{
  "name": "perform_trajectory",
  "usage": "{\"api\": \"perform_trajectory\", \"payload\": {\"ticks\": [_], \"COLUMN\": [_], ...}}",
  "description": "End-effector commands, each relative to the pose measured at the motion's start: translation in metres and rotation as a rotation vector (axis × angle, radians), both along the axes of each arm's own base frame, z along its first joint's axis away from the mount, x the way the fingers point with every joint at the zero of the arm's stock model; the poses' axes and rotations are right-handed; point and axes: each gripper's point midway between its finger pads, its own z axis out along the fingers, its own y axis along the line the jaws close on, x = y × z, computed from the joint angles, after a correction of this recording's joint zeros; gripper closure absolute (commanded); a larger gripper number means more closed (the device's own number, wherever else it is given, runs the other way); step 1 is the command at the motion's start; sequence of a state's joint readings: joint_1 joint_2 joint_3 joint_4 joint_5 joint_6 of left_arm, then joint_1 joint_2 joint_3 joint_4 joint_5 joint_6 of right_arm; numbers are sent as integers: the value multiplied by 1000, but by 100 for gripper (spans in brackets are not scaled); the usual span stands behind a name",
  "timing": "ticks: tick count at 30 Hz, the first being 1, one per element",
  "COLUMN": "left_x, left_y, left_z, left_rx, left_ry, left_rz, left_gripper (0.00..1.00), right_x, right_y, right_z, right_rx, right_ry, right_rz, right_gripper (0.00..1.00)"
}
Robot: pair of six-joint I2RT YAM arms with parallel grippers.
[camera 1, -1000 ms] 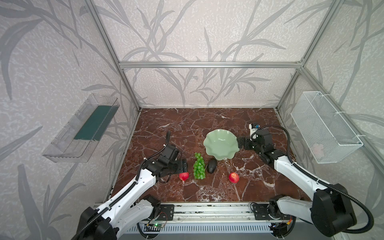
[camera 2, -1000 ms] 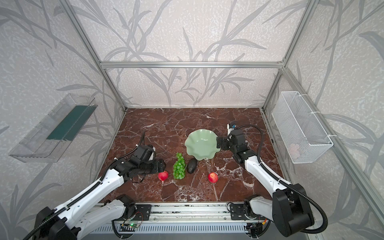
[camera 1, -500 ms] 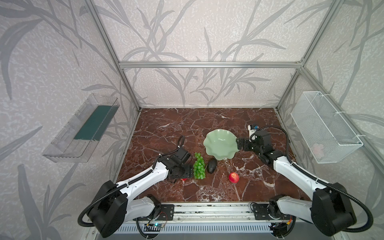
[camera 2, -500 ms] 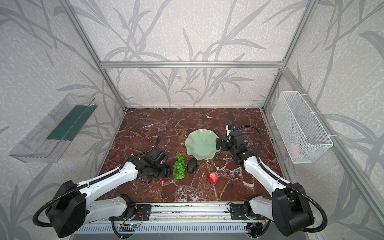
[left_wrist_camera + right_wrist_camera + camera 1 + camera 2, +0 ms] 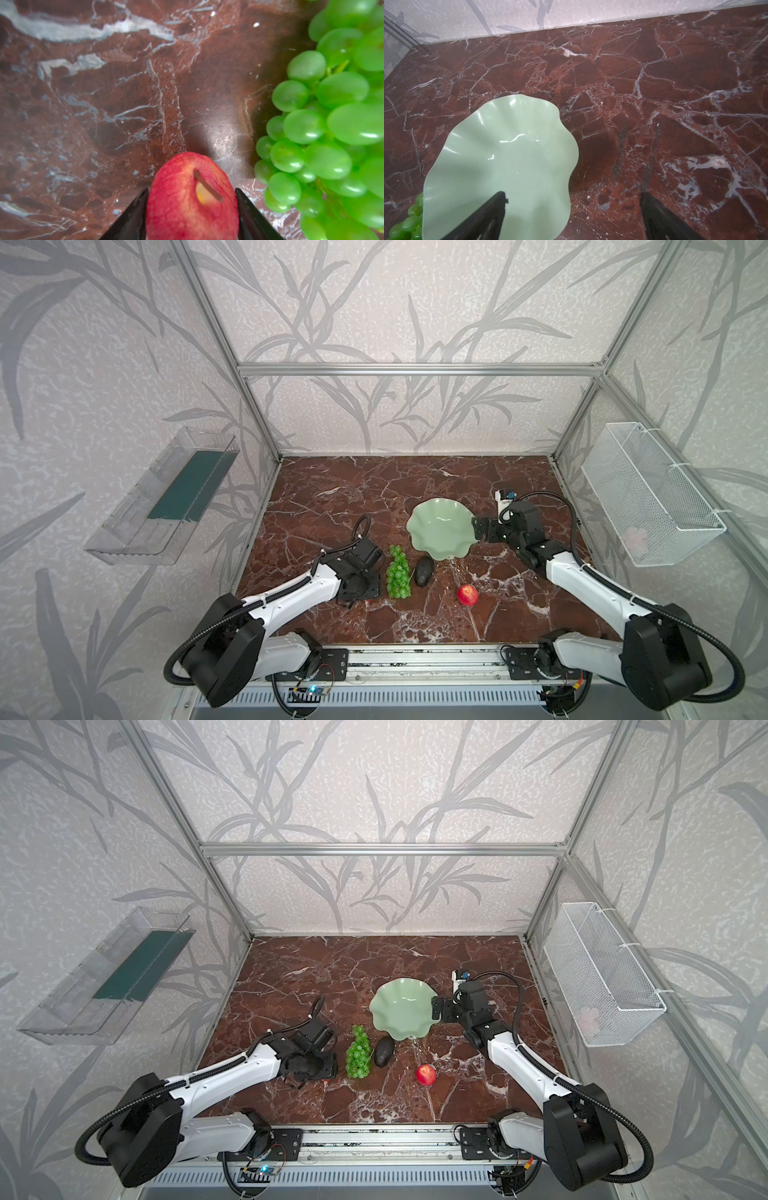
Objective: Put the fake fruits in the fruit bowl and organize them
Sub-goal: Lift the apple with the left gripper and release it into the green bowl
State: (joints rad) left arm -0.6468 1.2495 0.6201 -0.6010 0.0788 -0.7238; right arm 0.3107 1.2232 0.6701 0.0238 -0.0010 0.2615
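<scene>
Left wrist view: we saw the left gripper (image 5: pixel 191 191) pinching an apple (image 5: pixel 192 199), with one black finger pressed against each side of the red fruit and the marble table (image 5: pixel 104 93) behind it. Grapes (image 5: pixel 332 128) lay just beside that apple, not touching it.

Right wrist view: we found the right gripper (image 5: pixel 573 195) with its jaws spread wide and nothing held. One finger stood over the bowl (image 5: pixel 500 149) and the other over bare table, so the wavy rim ran between them. We could not tell whether either finger touched it.

Both top views gave us the whole table. The bowl (image 5: pixel 440 526) stood right of the middle, with the right gripper at its right edge. In front of it, on the table, lay the grapes. The avocado (image 5: pixel 424 571) lay just beside them, near the bowl's front rim. A second apple (image 5: pixel 468 595) sat further right, apart from the rest. From above, the left gripper hid the pinched apple, just left of the grapes.
</scene>
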Motion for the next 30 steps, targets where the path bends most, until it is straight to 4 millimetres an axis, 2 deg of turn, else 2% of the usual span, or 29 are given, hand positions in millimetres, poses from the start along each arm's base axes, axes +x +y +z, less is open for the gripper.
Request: {"api": "perform_trajectory", "payload": {"ticks": [1,4,7,11,15,19,22,26,30], "left_x": [-3,-1,3,16,39,71,98,131,159], "left_y": [8,9,9,-3,-18,-45,-72,-111,-151], "left_z": [-5,2,20,56,99,137,151,159,157], "left_rx": [34,25,-2,-97,-171,-206,-220,-266,-328], "left_ry": [4,-25,-84,-214,-360,-446,-468,-471,-461], "left_rz": [23,29,26,0,-35,-101,-157,-222,-273], "left_gripper": [45,49,50,50,50,50,50,50,50], "right_x": [-3,-4,-4,-3,-4,-7,-12,-21,-31], "right_y": [-1,-1,-1,-1,-1,-2,-3,-4,-6], "right_z": [-3,-4,-3,-1,2,4,6,8,7], "right_rx": [-10,-10,-9,-8,-10,-17,-17,-12,-5], "right_ry": [0,2,1,-2,-11,-12,-15,-10,-2], "right_rz": [2,-1,-3,-2,2,9,15,21,22], "right_gripper": [1,0,0,0,1,1,1,1,1]}}
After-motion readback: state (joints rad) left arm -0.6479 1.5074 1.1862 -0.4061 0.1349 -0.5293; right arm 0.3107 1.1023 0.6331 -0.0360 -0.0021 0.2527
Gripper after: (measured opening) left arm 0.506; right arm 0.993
